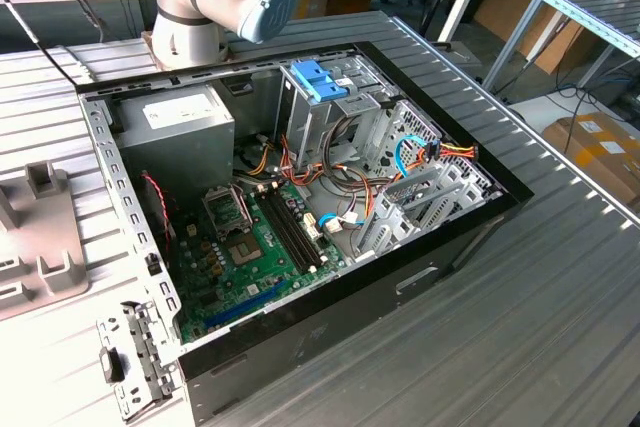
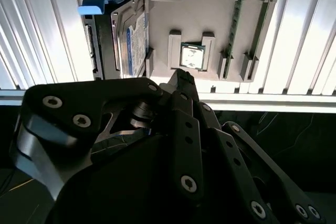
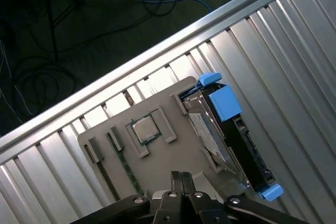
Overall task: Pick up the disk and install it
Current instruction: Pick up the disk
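The disk [image 3: 226, 135] is a grey hard drive in black rails with a blue end tab. It stands on its edge in a slot of a grey holder plate [image 3: 178, 156] on the ribbed metal table. In the second wrist view the disk [image 2: 123, 30] sits at the plate's side. My gripper [image 3: 181, 174] hovers over the plate's near edge, a short way from the disk. Its black fingers are shut together with nothing between them, as the gripper [image 2: 184, 77] also shows in the second wrist view.
The holder plate [image 2: 210, 9] also carries a processor chip [image 3: 144, 129] and a memory stick [image 3: 126, 169]. The open computer case [image 1: 470, 237] lies on the table, with a metal drive cage topped by a blue latch [image 1: 320, 82] and empty bays [image 1: 420, 197]. Past the table edge, cables lie on the dark floor.
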You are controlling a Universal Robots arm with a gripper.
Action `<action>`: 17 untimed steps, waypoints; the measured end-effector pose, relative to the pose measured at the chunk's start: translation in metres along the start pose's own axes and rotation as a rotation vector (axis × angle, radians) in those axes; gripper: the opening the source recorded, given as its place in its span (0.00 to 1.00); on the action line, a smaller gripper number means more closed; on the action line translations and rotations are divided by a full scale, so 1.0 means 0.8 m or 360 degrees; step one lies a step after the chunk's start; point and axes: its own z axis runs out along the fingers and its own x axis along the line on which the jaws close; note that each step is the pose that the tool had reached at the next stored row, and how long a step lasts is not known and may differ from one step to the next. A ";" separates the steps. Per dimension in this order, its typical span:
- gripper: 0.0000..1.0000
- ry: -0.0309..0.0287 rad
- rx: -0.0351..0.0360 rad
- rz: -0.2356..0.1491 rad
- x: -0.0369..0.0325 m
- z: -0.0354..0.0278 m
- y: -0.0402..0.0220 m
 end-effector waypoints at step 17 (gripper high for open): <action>0.11 0.00161 -0.0009 -0.0364 0.0000 0.0001 0.0000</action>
